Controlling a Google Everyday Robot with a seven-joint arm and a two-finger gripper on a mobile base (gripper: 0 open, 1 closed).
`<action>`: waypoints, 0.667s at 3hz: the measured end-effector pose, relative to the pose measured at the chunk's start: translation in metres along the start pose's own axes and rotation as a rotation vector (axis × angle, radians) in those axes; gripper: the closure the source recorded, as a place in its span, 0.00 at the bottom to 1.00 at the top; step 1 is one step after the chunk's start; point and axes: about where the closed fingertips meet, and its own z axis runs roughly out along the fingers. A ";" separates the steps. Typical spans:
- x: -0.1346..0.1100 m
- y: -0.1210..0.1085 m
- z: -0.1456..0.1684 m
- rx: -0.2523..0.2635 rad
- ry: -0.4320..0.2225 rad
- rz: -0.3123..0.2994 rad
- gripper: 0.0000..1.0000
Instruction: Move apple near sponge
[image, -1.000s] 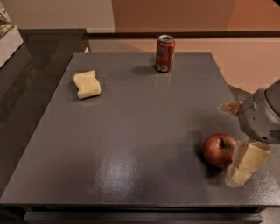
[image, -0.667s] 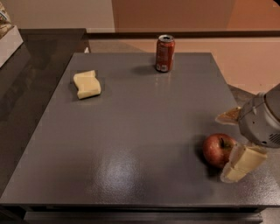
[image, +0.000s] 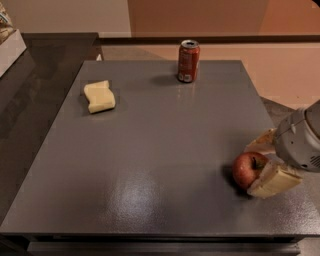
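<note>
The red apple (image: 248, 169) with a dark stem sits on the grey table (image: 160, 140) near its front right corner. My gripper (image: 260, 164) reaches in from the right, and its pale yellow fingers (image: 272, 181) stand on either side of the apple, one behind it and one in front, closing on it. The pale yellow sponge (image: 99, 96) lies far off at the back left of the table.
A red soda can (image: 188, 61) stands upright at the back middle of the table. A dark counter (image: 30, 90) adjoins the table on the left. The table's right edge is close to the apple.
The gripper has moved down a little, and its fingers have closed in on the apple. The apple, sponge and can have not moved.
</note>
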 end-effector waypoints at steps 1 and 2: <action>-0.019 -0.009 -0.013 0.033 -0.016 0.014 0.87; -0.051 -0.031 -0.025 0.067 -0.038 0.036 1.00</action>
